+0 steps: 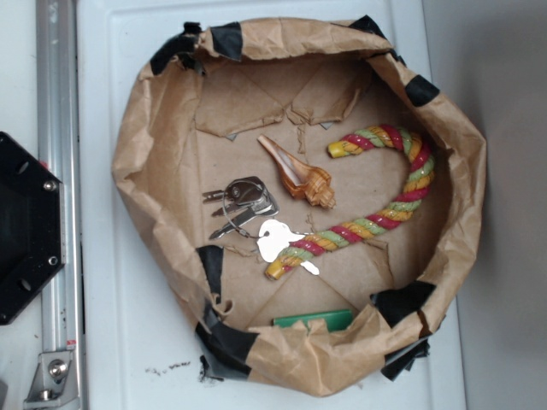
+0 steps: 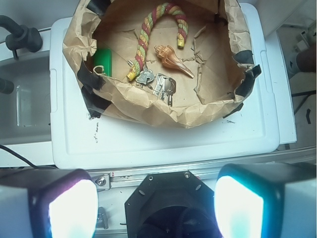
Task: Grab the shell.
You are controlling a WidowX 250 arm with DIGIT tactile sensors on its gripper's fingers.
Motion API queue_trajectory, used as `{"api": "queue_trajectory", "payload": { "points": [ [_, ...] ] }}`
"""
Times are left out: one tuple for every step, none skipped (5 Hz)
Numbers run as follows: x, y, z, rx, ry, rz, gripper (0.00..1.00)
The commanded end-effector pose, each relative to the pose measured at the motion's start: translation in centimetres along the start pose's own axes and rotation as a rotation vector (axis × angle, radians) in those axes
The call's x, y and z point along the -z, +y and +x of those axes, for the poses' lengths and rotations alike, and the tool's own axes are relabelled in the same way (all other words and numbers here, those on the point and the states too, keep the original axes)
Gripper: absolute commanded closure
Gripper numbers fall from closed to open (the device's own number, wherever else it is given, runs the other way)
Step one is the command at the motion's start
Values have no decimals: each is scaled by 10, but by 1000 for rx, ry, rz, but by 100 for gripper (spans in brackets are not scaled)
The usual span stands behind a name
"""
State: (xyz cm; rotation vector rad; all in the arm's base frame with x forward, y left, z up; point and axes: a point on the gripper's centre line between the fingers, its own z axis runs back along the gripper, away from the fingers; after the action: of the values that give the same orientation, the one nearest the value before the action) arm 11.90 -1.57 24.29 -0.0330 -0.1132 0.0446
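Orange-tan shell (image 1: 297,174) lies inside brown paper basin (image 1: 154,128).
Gripper (image 2: 153,203) fingers stand apart, empty, well away; keys (image 1: 242,202) and twisted rope (image 1: 402,201) flank the shell.

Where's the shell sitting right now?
The shell lies on the floor of the paper-lined bin, near the middle of the exterior view, between the keys and the curved rope, untouched.

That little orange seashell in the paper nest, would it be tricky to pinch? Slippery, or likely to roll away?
Probably a bit slippery: the shell looks glossy in the exterior view. Its tapered point and knobby whorl suggest it would pivot or skid rather than roll straight. It looks rigid and likely light, perhaps brittle at the tip. The gripper is wide open, well short of the crumpled paper liner.
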Motion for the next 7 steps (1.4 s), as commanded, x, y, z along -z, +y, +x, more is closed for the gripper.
{"api": "queue_trajectory", "payload": {
  "points": [
    [0, 0, 0, 0, 0, 0, 0],
    [32, 28, 48, 2, -66, 2, 0],
    [55, 40, 90, 62, -66, 28, 0],
    [95, 50, 130, 86, -89, 37, 0],
    [140, 38, 145, 231, -67, 72, 0],
    [178, 25, 140, 415, -18, 81, 0],
    [208, 31, 145, 457, 27, 154, 0]
  ]
}}
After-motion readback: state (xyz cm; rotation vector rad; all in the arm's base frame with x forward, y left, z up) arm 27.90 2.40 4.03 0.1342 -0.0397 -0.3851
